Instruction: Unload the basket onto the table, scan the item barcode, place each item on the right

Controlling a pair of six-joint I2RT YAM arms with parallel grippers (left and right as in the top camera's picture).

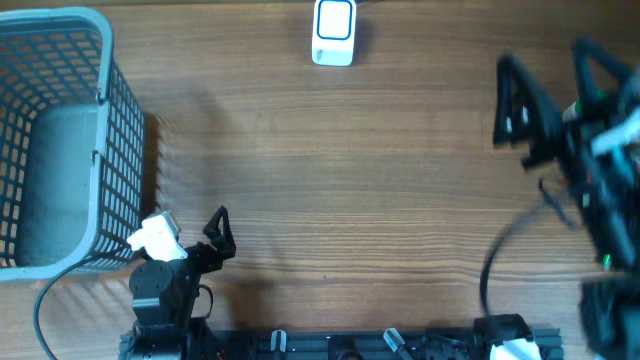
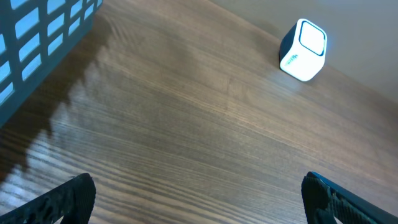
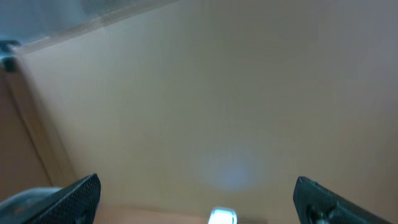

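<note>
L end effector (image 2: 198, 198) spread, empty, R end effector (image 1: 553, 95) spread, empty, lit scanner (image 1: 334, 32) at bench (image 1: 350, 180) far edge, basket (image 1: 104, 60) left

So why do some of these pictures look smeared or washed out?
Overhead: the right arm is blurred, the rest sharp. Left wrist: the scanner glows overexposed, and the basket throws a grid shadow. Right wrist: soft and hazy, nothing crisp.

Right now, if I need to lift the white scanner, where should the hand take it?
Probably by its two flat side walls, coming from above: the scanner is a small boxy block standing free on the table, lit face upward.
</note>
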